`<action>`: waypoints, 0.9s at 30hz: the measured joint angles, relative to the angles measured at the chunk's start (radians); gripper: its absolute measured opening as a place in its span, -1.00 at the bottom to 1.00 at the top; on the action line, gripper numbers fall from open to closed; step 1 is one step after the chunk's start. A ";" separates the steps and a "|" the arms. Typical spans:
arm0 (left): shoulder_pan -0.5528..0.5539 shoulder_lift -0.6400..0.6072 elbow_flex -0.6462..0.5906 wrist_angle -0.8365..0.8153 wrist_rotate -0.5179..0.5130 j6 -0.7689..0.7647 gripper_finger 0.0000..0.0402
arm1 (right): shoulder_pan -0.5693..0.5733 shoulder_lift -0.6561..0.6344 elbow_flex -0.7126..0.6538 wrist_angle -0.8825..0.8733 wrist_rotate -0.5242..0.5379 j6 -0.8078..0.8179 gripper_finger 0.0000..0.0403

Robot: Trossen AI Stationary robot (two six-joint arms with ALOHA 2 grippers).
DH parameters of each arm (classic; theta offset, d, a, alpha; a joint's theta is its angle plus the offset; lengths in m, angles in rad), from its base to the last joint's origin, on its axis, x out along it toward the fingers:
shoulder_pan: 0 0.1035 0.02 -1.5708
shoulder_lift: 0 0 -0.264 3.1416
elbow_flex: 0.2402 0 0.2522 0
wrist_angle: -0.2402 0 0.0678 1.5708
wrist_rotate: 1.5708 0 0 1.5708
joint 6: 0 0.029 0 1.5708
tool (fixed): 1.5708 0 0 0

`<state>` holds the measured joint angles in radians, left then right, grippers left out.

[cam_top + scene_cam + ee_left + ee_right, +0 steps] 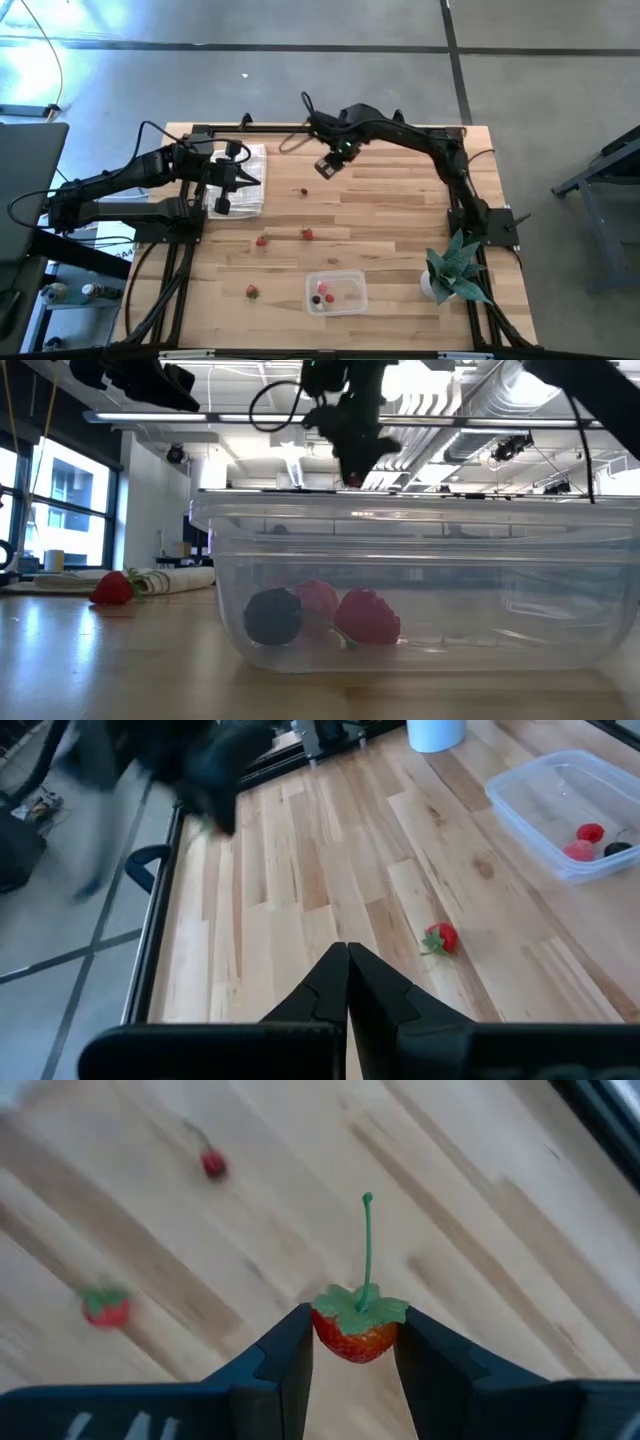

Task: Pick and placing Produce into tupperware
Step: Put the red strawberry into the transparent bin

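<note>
Tupperware [336,291] on the surface [400,210] holds apparently three berries [367,616]. Right gripper [352,1342] jaws grip a strawberry [356,1328]; left gripper [347,982] jaws closed, empty.

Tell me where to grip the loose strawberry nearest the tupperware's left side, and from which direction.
Take that strawberry across its red body, coming straight down from above. It lies alone on the bare table, clear of the tupperware, so nothing blocks a top approach. Its green top looks too thin and soft to hold. The left hand, shut over the cloth, is on that side.
</note>
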<state>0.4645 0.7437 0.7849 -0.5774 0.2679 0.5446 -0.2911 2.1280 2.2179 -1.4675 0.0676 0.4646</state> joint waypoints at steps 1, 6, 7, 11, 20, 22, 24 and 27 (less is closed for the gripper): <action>0.000 0.000 0.000 0.000 0.000 0.000 -1.00 | 0.018 -0.025 -0.019 -0.017 0.020 0.017 -0.41; 0.000 0.000 0.000 0.000 0.000 0.000 -1.00 | 0.124 -0.138 -0.089 -0.017 0.046 0.097 -0.41; 0.000 0.000 0.000 0.000 0.000 0.000 -1.00 | 0.149 -0.157 -0.100 -0.018 0.046 0.111 -0.41; 0.000 0.000 0.000 0.000 0.000 0.000 -1.00 | 0.267 -0.217 -0.138 -0.019 0.047 0.170 -0.41; 0.000 0.000 0.000 0.000 0.000 0.000 -1.00 | 0.643 -0.244 -0.170 0.010 0.097 0.322 -0.41; 0.000 0.000 0.000 0.000 0.000 0.000 -1.00 | 0.724 -0.240 -0.195 0.066 0.123 0.360 -0.41; 0.000 0.000 0.000 0.000 0.000 0.000 -1.00 | 0.789 -0.238 -0.227 0.140 0.135 0.395 -0.41; 0.000 0.000 0.000 0.000 0.000 0.000 -1.00 | 0.843 -0.240 -0.306 0.277 0.134 0.444 -0.41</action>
<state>0.4648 0.7441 0.7849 -0.5770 0.2676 0.5449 0.5522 1.8879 1.9117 -1.1902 0.2014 0.9088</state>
